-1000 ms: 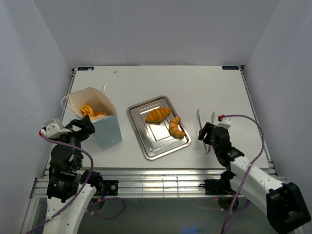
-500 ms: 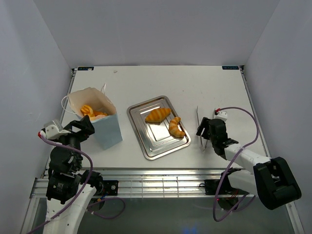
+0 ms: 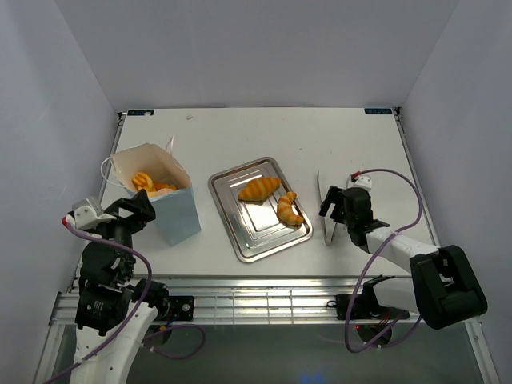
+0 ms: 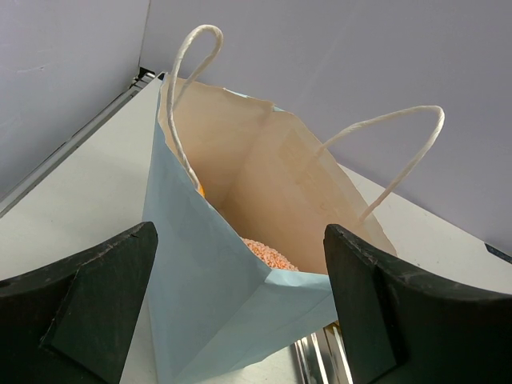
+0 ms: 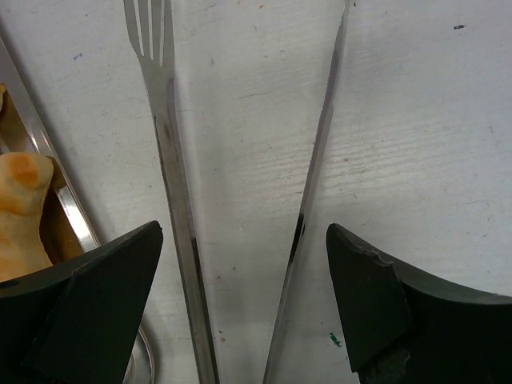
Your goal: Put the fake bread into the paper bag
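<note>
The paper bag (image 3: pixel 178 214) stands upright at the left, pale blue outside, with pastries (image 3: pixel 149 184) inside. In the left wrist view the bag (image 4: pixel 208 280) fills the space between my fingers and an orange bun (image 4: pixel 269 254) shows inside. My left gripper (image 3: pixel 141 210) is open at the bag's near left corner. A golden loaf (image 3: pixel 259 189) and a croissant (image 3: pixel 288 210) lie on the silver tray (image 3: pixel 258 234). My right gripper (image 3: pixel 330 210) is open just right of the tray, with metal tongs (image 5: pixel 172 184) between its fingers, not touching them.
The tongs (image 3: pixel 322 204) lie along the table close to the tray's right rim (image 5: pixel 72 220). The croissant's end (image 5: pixel 20 208) shows at the left of the right wrist view. White walls enclose the table on three sides.
My right gripper has moved a little farther in over the table, and the tongs have shifted with it and now stretch along the table. The left arm has not moved.
</note>
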